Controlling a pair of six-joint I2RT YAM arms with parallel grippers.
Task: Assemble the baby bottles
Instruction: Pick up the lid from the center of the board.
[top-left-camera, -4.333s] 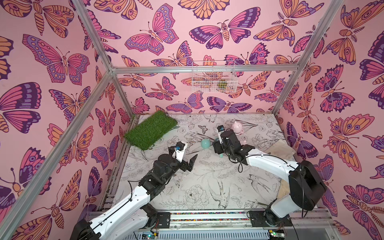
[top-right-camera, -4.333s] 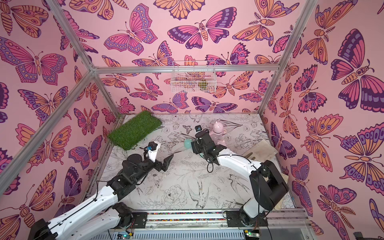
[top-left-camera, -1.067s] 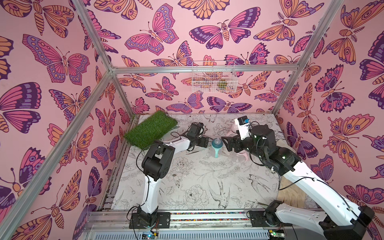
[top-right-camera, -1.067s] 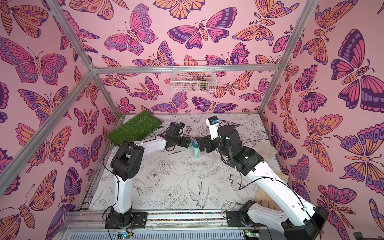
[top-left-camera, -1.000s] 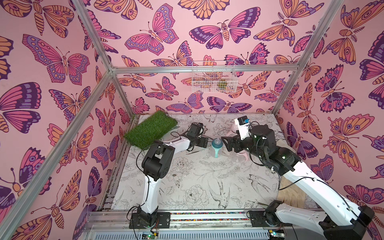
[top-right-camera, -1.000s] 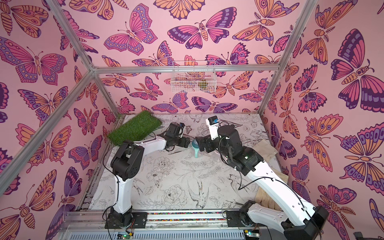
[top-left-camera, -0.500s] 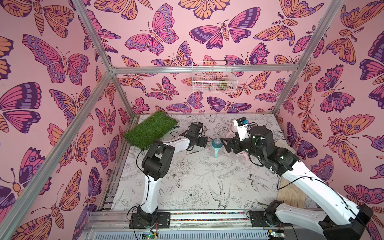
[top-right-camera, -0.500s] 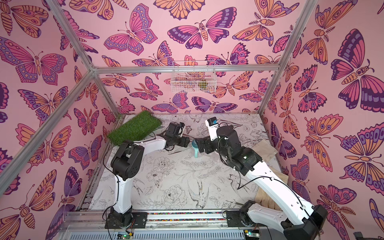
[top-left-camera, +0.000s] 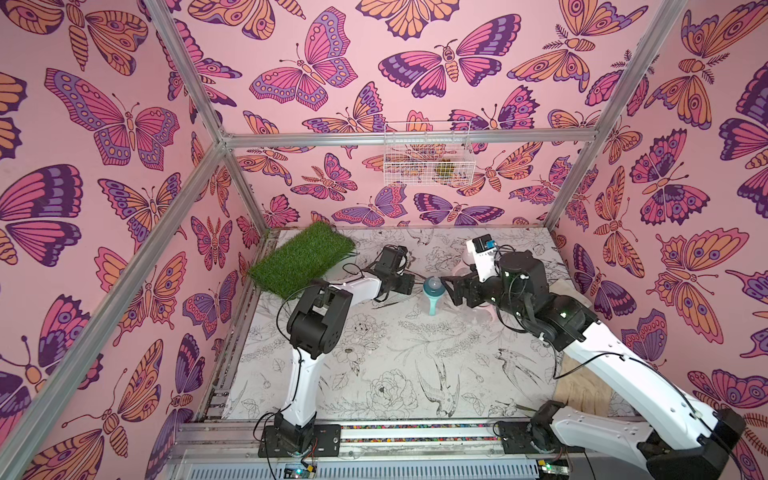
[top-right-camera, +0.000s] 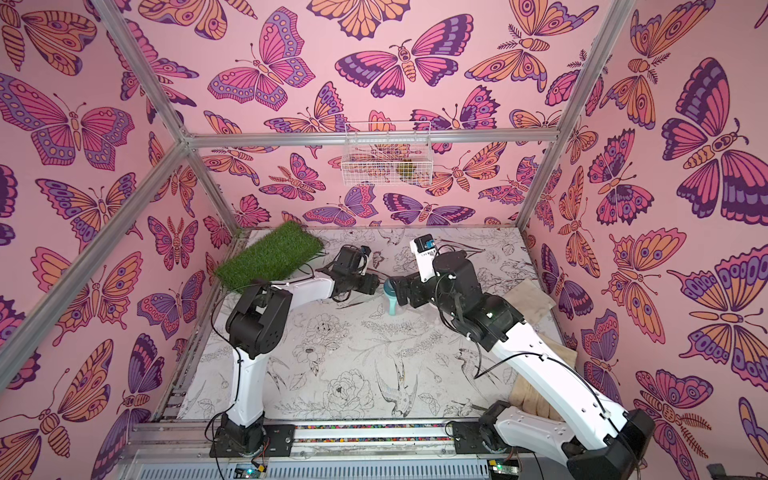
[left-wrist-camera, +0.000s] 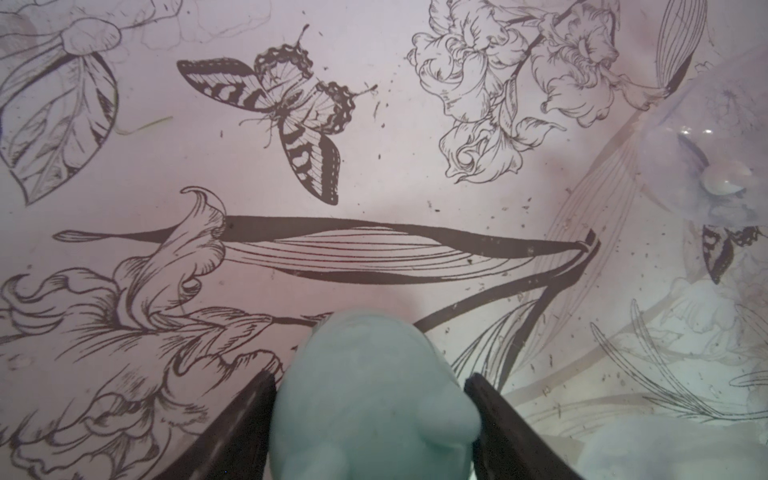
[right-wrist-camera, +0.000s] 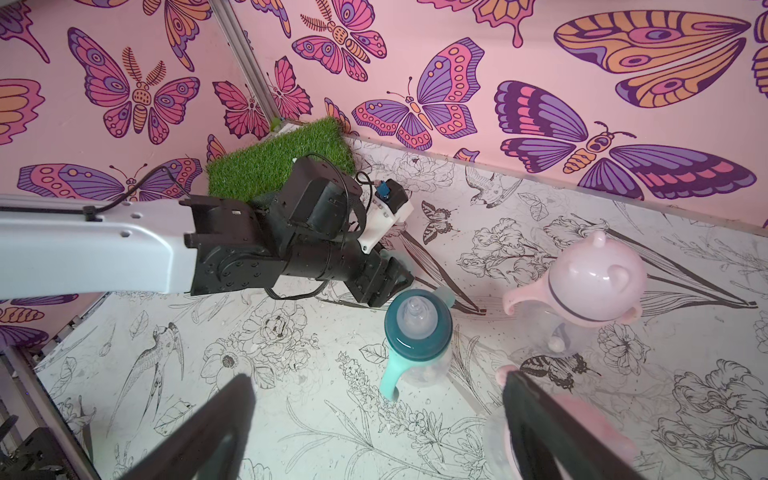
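On a flower-print table, left pincer nips teal cap

Its jaws pinch the cap beside the upright, uncapped teal bottle, its nipple bare. Above hangs the right pincer, jaws spread wide. A pink capped bottle stands near; a grass mat lies in the far left corner.

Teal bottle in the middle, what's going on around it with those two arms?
The teal bottle stands upright on the table with its nipple collar on and no cap. The left gripper has its jaws pressed on either side of the pale teal cap, beside the bottle. The right gripper hangs close on the opposite side, jaws wide open and holding nothing. A pink-capped bottle stands nearby, already closed.
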